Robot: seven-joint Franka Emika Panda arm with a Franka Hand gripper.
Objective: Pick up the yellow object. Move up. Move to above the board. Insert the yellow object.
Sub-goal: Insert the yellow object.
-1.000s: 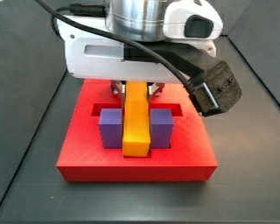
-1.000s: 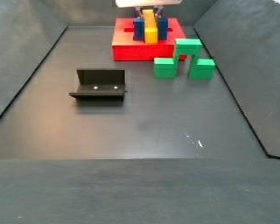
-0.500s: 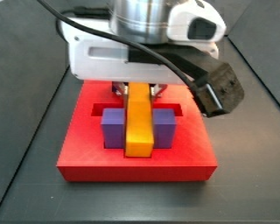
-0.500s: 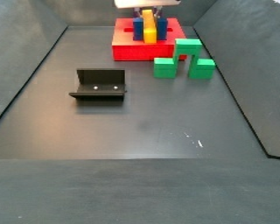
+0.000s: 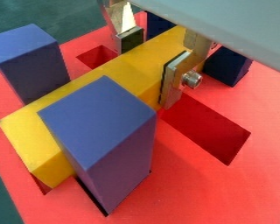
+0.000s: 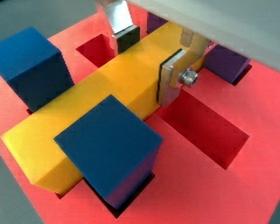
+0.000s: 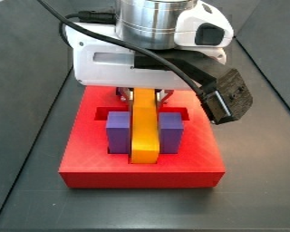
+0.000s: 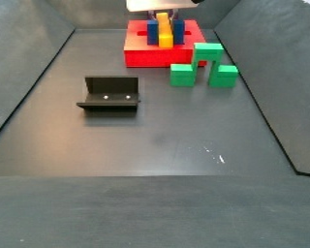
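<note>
The yellow object is a long yellow-orange bar lying along the middle of the red board, between two purple-blue posts. My gripper stands over the board's middle, shut on the bar's middle. In both wrist views the silver fingers press on the bar's two sides, the gripper straddling the bar. Blue posts flank the bar over the board. In a side view the gripper, bar and board are at the far end.
Green stepped blocks stand just beside the board. The fixture stands on the dark floor, nearer and to the left. A black cable and camera housing hang off the wrist. Dark walls enclose the floor.
The gripper has sunk very slightly with the bar between the posts. Nothing else has moved.
</note>
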